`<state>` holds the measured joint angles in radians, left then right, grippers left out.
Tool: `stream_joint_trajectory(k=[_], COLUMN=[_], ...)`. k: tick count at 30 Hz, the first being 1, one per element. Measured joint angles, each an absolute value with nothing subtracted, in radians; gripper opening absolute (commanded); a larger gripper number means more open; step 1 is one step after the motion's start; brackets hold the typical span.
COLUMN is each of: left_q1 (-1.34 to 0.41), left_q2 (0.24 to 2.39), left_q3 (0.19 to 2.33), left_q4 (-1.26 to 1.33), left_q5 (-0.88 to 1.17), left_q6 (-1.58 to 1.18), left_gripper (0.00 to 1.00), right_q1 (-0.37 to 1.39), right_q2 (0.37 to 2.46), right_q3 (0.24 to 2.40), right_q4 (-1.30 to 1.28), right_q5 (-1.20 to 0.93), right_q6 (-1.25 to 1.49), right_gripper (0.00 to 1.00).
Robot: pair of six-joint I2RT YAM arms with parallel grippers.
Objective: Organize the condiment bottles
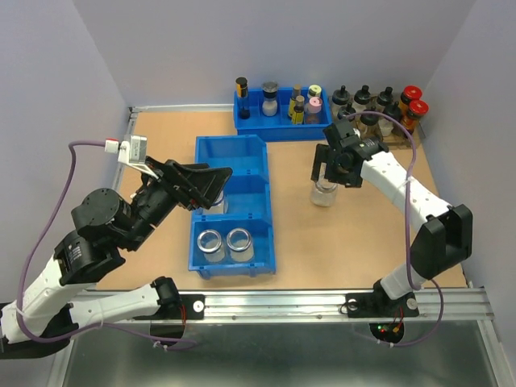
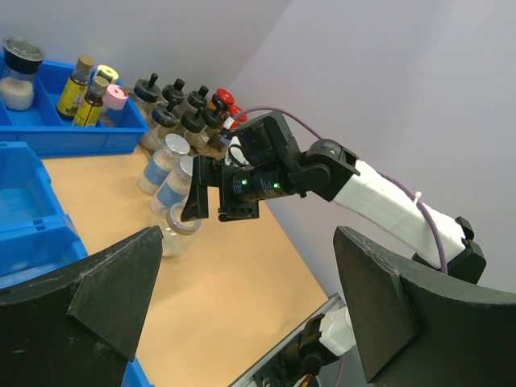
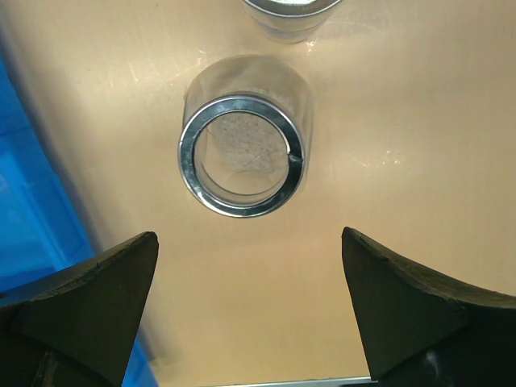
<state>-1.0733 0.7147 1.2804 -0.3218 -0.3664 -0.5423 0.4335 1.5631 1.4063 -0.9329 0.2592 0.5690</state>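
An open clear jar with a silvery rim (image 1: 324, 193) stands on the table right of the blue bin (image 1: 260, 211). My right gripper (image 1: 329, 171) hovers just above it, open and empty. In the right wrist view the jar (image 3: 242, 156) lies ahead of the open gripper (image 3: 248, 242), not between the fingers. Two more open jars (image 1: 210, 244) (image 1: 239, 242) stand in the bin's front compartment. My left gripper (image 1: 211, 184) is open and empty over the middle compartment, with a glassy shape partly hidden under it. The left wrist view shows two pale-lidded jars (image 2: 165, 160) (image 2: 177, 184).
A blue tray (image 1: 250, 122) at the back holds small coloured spice bottles. Black-capped (image 1: 363, 101) and red-capped bottles (image 1: 413, 101) stand at the back right. The bin's rear compartment (image 1: 231, 151) is bare blue plastic. Walls close the table on three sides.
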Motion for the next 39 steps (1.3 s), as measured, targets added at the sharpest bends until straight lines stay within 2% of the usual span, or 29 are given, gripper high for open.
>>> stream_joint_trajectory(k=[16,39], left_q1=[-1.073,-1.073], left_q2=[0.668,0.671], left_q3=[1.276,1.258], left_q4=[-0.318,-0.310], left_q5=[-0.366,-0.365], left_q6=[-0.581,-0.585], left_gripper=[0.98,0.98], right_q1=[0.361,0.361], right_q2=[1.679,1.733], right_q3=[1.460,1.495], right_q4=[-0.932,-0.923], right_q5=[0.166,0.146], right_q6=[0.367,0.442], right_gripper=[0.99,0.96])
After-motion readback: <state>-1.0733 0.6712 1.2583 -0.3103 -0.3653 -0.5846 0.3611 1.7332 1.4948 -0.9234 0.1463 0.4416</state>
